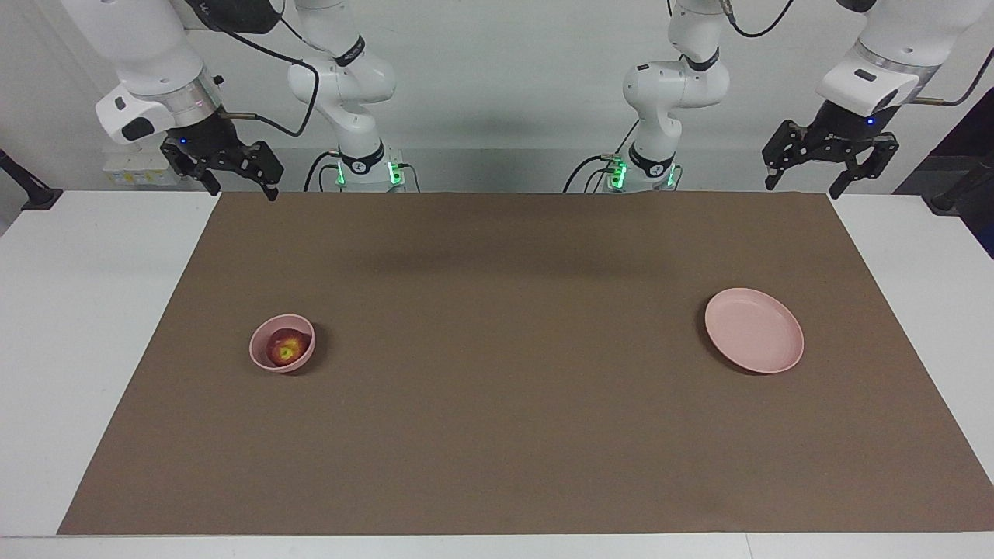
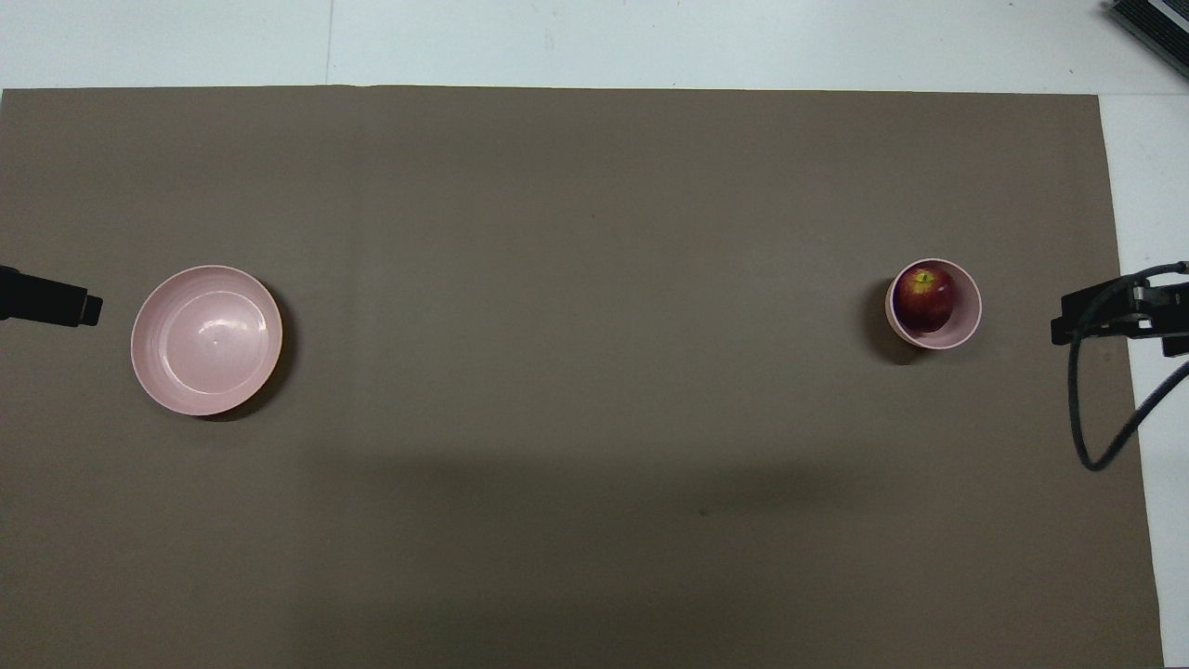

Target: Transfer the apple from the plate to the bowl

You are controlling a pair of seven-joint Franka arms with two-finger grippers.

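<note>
Toward the right arm's end of the desk (image 1: 497, 435), the right gripper (image 1: 241, 190) is hanging high above the mat, jaws spread and holding nothing. Below, the apple (image 1: 286, 347) is sitting inside the bowl (image 1: 253, 349), so the transfer is looking complete. The plate (image 1: 753, 330) is lying bare toward the left arm's end, where the left gripper (image 1: 802, 186) is waiting, jaws spread. The apple is probably firm, smooth and light, best gripped across its widest girth.
</note>
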